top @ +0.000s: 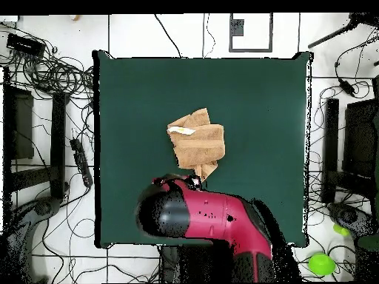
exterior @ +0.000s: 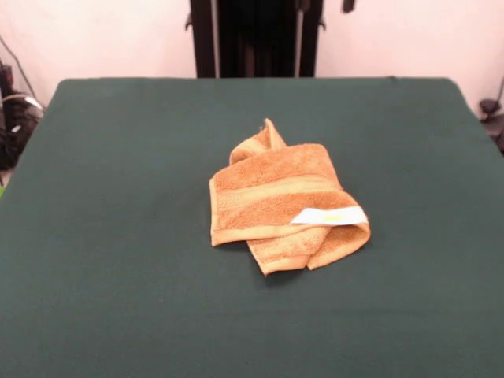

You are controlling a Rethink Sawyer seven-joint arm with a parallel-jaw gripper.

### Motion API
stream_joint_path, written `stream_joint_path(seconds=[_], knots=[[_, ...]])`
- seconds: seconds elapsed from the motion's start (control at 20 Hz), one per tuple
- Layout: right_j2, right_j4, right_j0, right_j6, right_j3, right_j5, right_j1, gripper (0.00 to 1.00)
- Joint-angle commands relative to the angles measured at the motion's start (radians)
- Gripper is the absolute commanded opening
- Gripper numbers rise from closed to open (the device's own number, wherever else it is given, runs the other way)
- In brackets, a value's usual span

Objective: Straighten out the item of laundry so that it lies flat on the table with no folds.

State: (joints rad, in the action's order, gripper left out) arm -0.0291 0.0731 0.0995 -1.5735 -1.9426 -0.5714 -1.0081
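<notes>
Several folds bunch the towel (exterior: 285, 206) near the middle of the table (exterior: 110, 236). The arm (top: 203, 216) hangs just beside the towel's pedestal-side corner; its gripper is mostly hidden, open and empty. Pinching stacked layers would likely drag the bundle instead of opening it.

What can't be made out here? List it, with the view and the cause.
- Pincer: overhead view, hidden under the red arm; front view, all but its fingertips out of frame at the top edge. It is open.
- Towel: its underside and inner layers, both views, covered by its own folds.
- White tag: any print is too small.
</notes>
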Motion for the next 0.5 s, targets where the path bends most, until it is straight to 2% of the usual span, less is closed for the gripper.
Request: stream_joint_path(seconds=[0.05, 0.25, 0.5], knots=[[0.078, 0.045, 0.041, -0.051, 0.091, 0.031, 0.154, 1.00], [0.118, 0.049, 0.084, -0.019, 0.130, 0.041, 0.197, 1.00], [0.129, 0.107, 0.092, 0.037, 0.207, 0.031, 0.234, 1.00]])
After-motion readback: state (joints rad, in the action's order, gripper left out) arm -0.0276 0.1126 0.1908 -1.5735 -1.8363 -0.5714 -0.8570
